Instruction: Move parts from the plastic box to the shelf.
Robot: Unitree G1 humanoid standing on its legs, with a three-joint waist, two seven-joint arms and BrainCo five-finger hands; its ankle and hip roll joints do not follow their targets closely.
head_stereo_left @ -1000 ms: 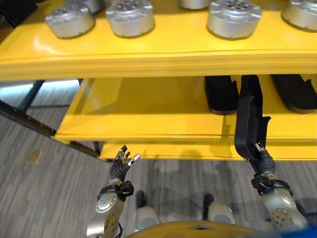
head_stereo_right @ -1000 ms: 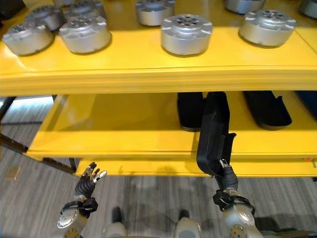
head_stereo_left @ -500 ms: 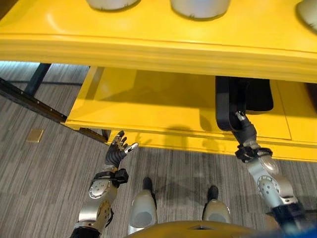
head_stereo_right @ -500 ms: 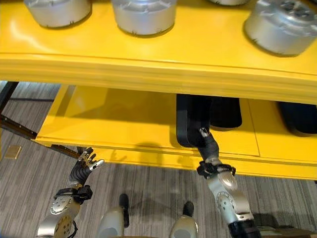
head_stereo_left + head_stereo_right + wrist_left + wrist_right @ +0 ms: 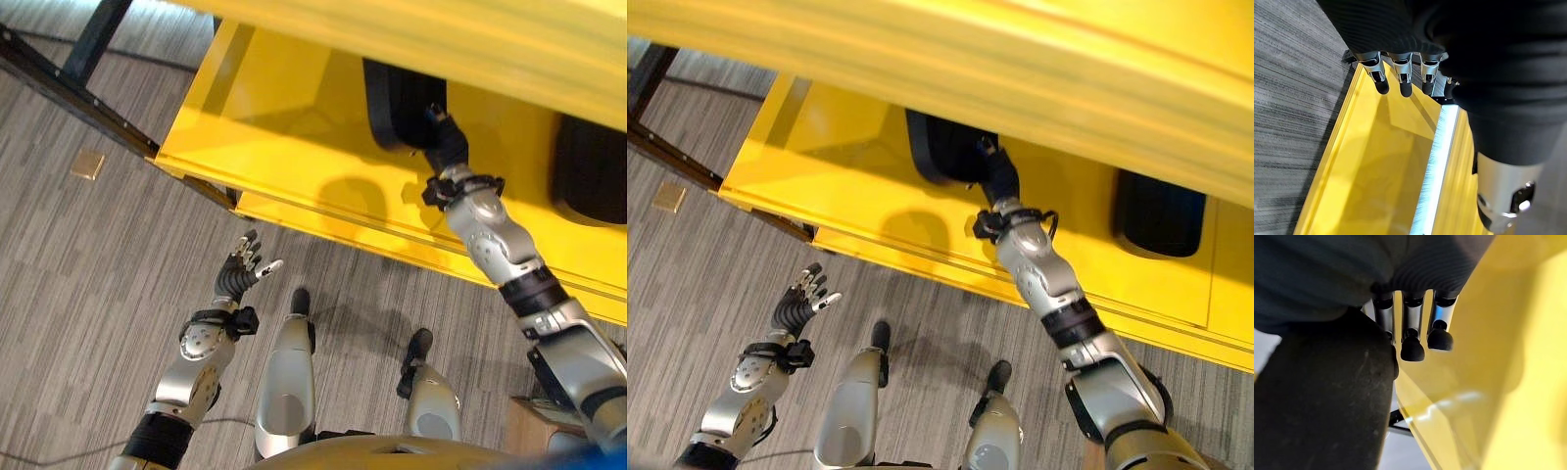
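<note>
A black part (image 5: pixel 402 98) is being set on the yellow shelf (image 5: pixel 294 147) by the right hand (image 5: pixel 446 142), whose fingers are curled against it in the wrist view, so it is not yet released. Another part (image 5: pixel 588 176) already lies further along the shelf. The left hand (image 5: pixel 240 279) is held relaxed and empty over the floor.
</note>
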